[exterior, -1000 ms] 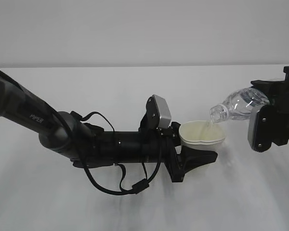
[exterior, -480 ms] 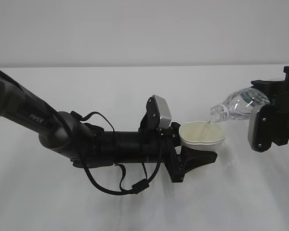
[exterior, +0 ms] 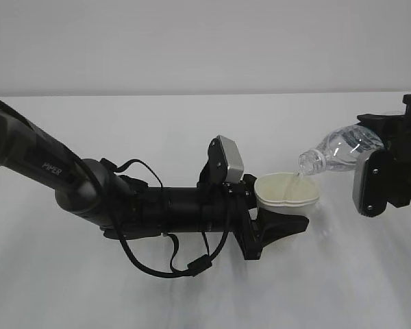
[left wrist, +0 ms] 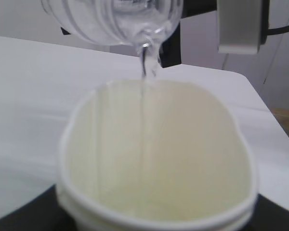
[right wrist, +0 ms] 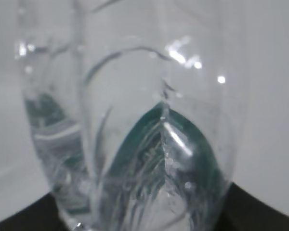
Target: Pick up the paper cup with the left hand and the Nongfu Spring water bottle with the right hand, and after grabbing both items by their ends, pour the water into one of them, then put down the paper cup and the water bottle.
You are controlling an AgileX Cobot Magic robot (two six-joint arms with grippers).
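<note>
Your left hand (exterior: 277, 223) has its fingers closed about the upper body of the paper cup (exterior: 288, 190), held clear of the bench (exterior: 192, 295) at mid-scene. The cup's rim is pinched out of round, as the left wrist view confirms: thin, soft-walled stock that deforms under the grip. Judge it light but gaining weight as it fills; any tighter squeeze would likely buckle the wall and spill. Holding lower on the base, where the wall is stiffest, would be sounder.

Your right hand (exterior: 387, 175) has its fingers closed on the base end of the Nongfu Spring water bottle (exterior: 339, 149), tilted mouth-down, the neck just above the cup's far rim. A thin stream of water (left wrist: 145, 62) falls into the cup. The bottle wall is thin, ribbed and visibly creased in the right wrist view; expect it to be slick and to flex, so keep pressure steady.

The bench is plain white, matte and flat, with no other items in view. The background wall is bare. Room for setting both items down appears ample on either side.
</note>
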